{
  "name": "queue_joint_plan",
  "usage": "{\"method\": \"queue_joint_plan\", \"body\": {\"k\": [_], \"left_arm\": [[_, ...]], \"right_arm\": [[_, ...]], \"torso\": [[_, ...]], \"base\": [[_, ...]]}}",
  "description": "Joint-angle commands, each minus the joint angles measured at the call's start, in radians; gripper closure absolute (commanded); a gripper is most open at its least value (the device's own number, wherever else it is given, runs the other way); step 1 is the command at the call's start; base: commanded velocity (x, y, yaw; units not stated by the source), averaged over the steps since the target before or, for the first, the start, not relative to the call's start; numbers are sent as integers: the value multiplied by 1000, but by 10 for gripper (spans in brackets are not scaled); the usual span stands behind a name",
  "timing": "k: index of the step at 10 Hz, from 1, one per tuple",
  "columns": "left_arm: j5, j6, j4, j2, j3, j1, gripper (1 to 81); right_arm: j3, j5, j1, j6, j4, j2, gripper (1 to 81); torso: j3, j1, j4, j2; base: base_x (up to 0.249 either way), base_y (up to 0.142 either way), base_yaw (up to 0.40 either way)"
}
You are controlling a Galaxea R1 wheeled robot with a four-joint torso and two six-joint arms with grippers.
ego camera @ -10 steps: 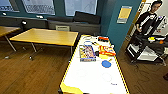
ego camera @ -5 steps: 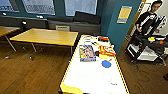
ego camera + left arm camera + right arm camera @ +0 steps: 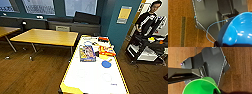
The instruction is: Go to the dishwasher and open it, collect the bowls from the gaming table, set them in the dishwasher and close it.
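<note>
i see a blue bowl [image 3: 238, 30] at my left tool, grip unclear; gaming table [image 3: 82, 82] runs lengthwise straight ahead.

**Office break / games lounge**

Teal walls, wood-plank floor [image 3: 30, 75]. Glossy white gaming table [image 3: 95, 80] with yellow edges, board-game boxes [image 3: 87, 53] on its far half. Plain yellow-wood table [image 3: 46, 37] left of it; dark bench seating [image 3: 75, 25] under windows behind.

Dark grey angular plate [image 3: 209, 15] (white-edged), thin blue cable [image 3: 209, 26] looping beside.
</note>
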Motion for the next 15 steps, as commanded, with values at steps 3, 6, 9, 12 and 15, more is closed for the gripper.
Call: {"method": "queue_joint_plan", "body": {"k": [3, 6, 9, 12, 15], "left_arm": [[44, 14, 43, 69, -98, -18, 811], [48, 26, 46, 161, -225, -18, 811], [70, 29, 49, 207, -288, -18, 811], [68, 28, 48, 206, -288, -18, 811], [68, 28, 48, 207, -288, -18, 811]], "right_arm": [[-19, -32, -1, -5, -16, -17, 811], [-35, -32, -8, -7, -16, -2, 811], [-88, -24, -18, -5, -13, 26, 811], [-104, -22, -18, -5, -13, 36, 811], [-104, -22, -20, -5, -14, 36, 811]], "torso": [[140, 0, -33, 0], [125, -2, -21, -2], [133, -3, 77, -2], [138, -3, 136, -3], [183, -3, 123, -3]], "base": [[0, 0, 0], [0, 0, 0], [0, 0, 0], [0, 0, 0], [0, 0, 0]]}}
